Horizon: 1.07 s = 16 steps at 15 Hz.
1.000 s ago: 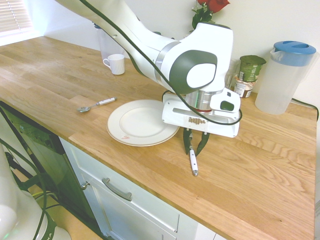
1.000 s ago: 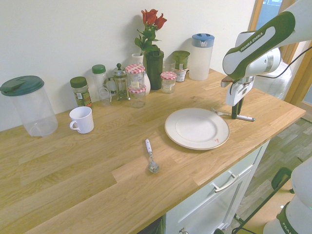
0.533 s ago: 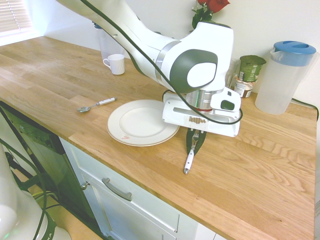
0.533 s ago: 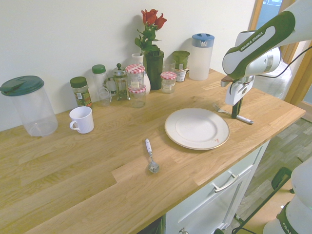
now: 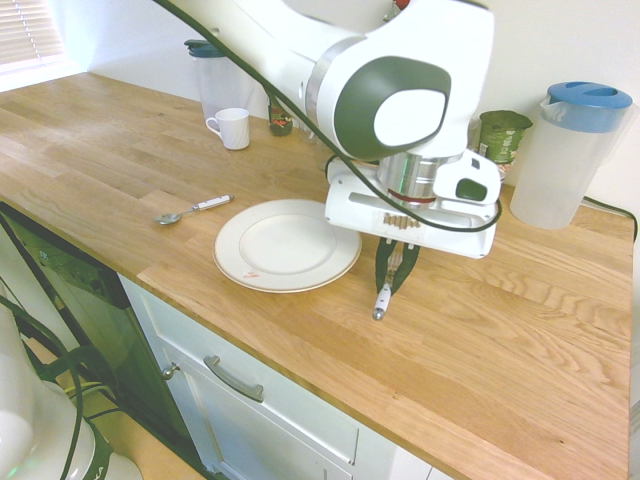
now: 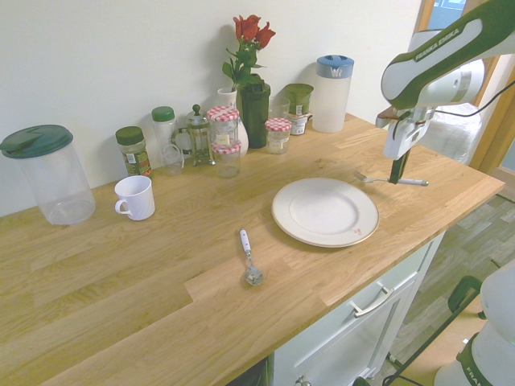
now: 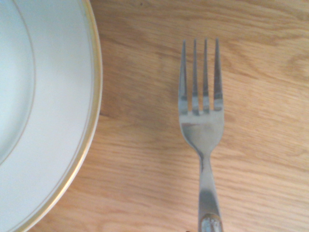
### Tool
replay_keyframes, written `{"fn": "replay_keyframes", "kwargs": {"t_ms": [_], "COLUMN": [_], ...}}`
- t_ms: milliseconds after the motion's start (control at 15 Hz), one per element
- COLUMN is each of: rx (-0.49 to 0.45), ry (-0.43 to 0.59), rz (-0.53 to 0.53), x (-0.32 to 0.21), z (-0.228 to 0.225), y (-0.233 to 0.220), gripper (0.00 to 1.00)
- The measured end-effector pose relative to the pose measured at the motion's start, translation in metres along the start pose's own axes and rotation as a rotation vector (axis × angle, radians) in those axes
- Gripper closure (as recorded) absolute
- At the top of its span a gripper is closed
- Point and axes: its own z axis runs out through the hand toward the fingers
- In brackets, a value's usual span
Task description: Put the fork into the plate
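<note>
The fork [image 5: 384, 297] has metal tines and a white handle, and it hangs a little above the wooden counter just right of the plate [image 5: 232, 262]. My gripper [image 5: 393, 277] is shut on its handle. From the other side, the fork [image 6: 383, 179] sticks out level on both sides of the gripper [image 6: 395, 178], tines toward the plate [image 6: 283, 219]. The wrist view shows the four tines of the fork [image 7: 200, 111] beside the plate's rim [image 7: 89, 121]. The plate is white, round and holds nothing.
A white-handled spoon [image 5: 193, 210] lies left of the plate. A white mug [image 5: 232, 128], several jars [image 6: 225, 141], a vase of roses [image 6: 251, 88] and a blue-lidded pitcher [image 5: 568, 155] line the wall. The counter's front edge runs near the plate.
The fingers closed on the fork's handle, turning it slightly. The arm then rose, lifting the fork off the counter.
</note>
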Motion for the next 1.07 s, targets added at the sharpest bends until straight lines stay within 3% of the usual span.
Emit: {"fn": "replay_keyframes", "kwargs": {"t_ms": [333,667,867,1067], "rx": [0.015,-0.004,-0.059,-0.103], "ry": [0.013,0.059,0.066,0.05], "rz": [-0.014,-0.038,-0.054,-0.057], "x": [-0.017,-0.051,-0.078,-0.081], "z": [-0.034,-0.075,-0.068,-0.043], "y": [-0.01,-0.064,-0.125,-0.156], "gripper": [1.0,1.0,1.0,1.0]}}
